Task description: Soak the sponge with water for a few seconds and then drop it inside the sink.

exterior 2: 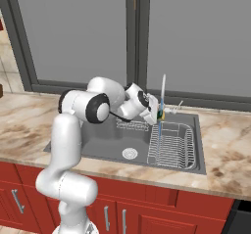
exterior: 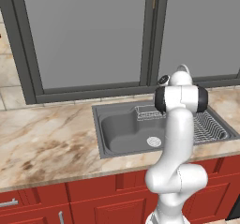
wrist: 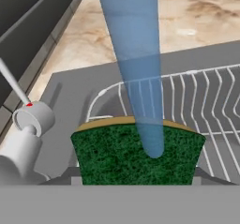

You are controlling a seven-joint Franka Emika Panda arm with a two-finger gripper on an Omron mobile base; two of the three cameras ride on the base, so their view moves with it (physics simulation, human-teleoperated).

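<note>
Mid-soak, the gripper [exterior 2: 158, 114] is clamped on the sponge [wrist: 137, 153] at lower centre of the hand view, under the water [wrist: 136, 59]. Below lies the dish rack [exterior 2: 170, 147], not the sink [exterior: 123, 129] basin: released here, the sponge would likely land on its wires.

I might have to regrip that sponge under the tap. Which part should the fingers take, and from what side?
Take the sponge across its thin thickness, one finger on the green face and one on the yellow underlayer, coming edge-on from the side away from the water. It is flat and slim, so that short span probably suits the gripper best. The gripper appears to hold it by one end now, over the dish rack.
</note>
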